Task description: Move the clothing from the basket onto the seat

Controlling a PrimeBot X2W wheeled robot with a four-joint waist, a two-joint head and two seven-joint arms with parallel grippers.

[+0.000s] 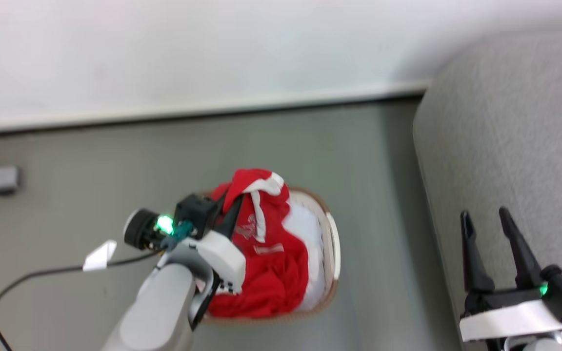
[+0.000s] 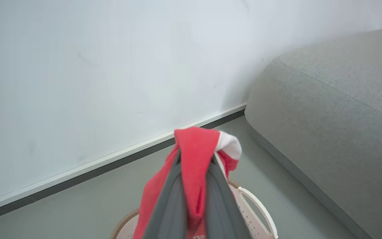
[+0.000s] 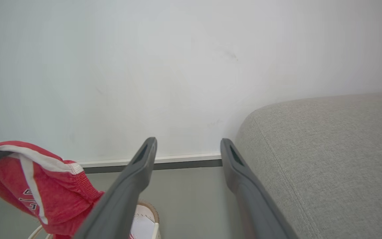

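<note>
Soft, even indoor light, bright throughout. The wall (image 1: 212, 48) washes out almost to white at the top of the head view, where motion smears the basket (image 1: 333, 243) rim and the skirting (image 1: 212, 111). A green lamp (image 1: 165, 224) blooms at centre left. The clothing (image 2: 196, 149) looks soft in the left wrist view. The sofa (image 3: 327, 159) weave is crisp in the right wrist view, with a faint shadow beside it.

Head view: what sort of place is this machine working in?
Likely a living room, or a mock-up of one: a big grey fabric sofa, a laundry basket of red clothing on a smooth grey floor, and a plain white wall.
</note>
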